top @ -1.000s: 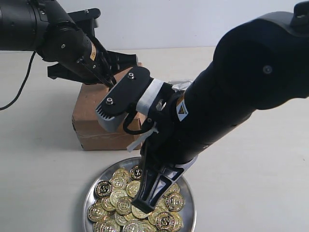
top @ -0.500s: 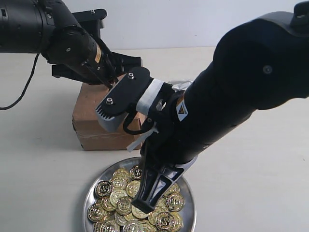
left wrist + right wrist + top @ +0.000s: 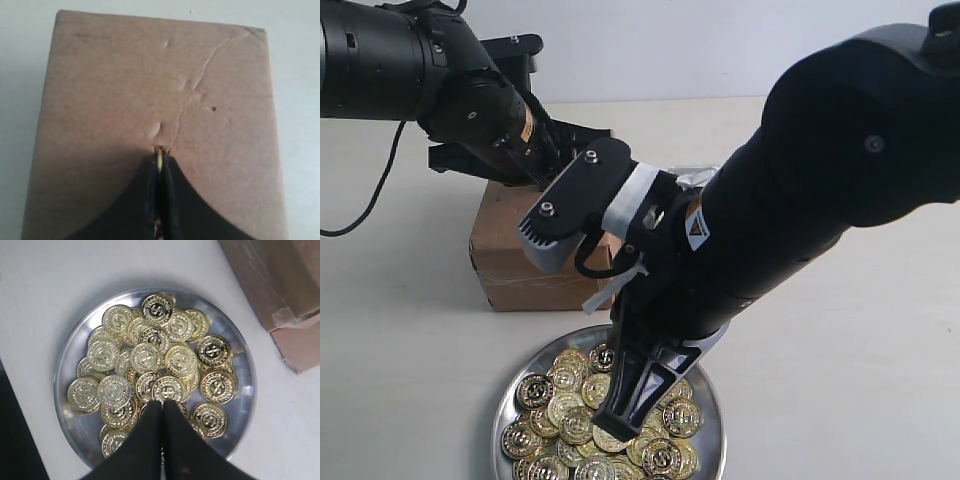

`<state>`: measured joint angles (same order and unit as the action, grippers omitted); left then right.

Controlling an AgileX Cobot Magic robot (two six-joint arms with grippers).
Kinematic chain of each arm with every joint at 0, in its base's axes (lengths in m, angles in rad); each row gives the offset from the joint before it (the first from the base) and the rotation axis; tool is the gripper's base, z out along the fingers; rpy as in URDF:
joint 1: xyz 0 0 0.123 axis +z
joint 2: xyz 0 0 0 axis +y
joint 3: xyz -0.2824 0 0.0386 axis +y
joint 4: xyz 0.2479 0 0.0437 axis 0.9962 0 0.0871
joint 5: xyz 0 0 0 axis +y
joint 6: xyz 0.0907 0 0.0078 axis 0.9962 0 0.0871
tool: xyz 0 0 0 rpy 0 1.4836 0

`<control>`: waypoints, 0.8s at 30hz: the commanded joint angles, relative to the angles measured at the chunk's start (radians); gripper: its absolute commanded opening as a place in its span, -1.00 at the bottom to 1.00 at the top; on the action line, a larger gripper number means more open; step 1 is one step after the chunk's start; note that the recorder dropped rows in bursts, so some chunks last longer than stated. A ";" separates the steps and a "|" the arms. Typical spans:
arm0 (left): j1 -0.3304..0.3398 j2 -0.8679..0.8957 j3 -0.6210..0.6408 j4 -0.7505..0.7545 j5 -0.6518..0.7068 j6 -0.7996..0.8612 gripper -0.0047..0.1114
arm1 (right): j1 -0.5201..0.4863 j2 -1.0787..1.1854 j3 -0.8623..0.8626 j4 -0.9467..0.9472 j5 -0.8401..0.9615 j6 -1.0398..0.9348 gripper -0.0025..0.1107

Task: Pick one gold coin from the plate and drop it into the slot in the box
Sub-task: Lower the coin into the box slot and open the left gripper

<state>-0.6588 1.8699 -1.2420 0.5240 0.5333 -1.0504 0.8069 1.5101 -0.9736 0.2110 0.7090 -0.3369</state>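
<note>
My left gripper (image 3: 159,156) is clamped on a single gold coin (image 3: 159,163), held edge-on so that only its thin yellow rim shows between my black jaws. Directly under the tips lies the top face of the box (image 3: 125,85), brown cardboard with a few dents and a crease (image 3: 200,75) running away from the tips. The coin's leading edge meets the cardboard right at the tips, where two small dark nicks show. I cannot tell whether that is the slot, because my jaws cover the spot. My right gripper (image 3: 162,406) is closed, jaws pressed together with nothing visible between them. Its tips are well above the heap of gold coins (image 3: 145,357) that fills the plate (image 3: 239,405), touching no coin. The plate's bare shiny rim rings the heap on every side of those tips. Past the plate from my right gripper, apart from its rim, a corner of the box with clear tape (image 3: 287,315) sits on the pale table (image 3: 45,285).
</note>
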 commanded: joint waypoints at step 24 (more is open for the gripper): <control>-0.003 0.006 -0.005 0.008 -0.023 -0.003 0.01 | -0.004 -0.010 0.000 0.000 -0.002 0.003 -0.96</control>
<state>-0.6588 1.8699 -1.2426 0.5280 0.5111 -1.0504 0.8069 1.5101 -0.9736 0.2110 0.7090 -0.3369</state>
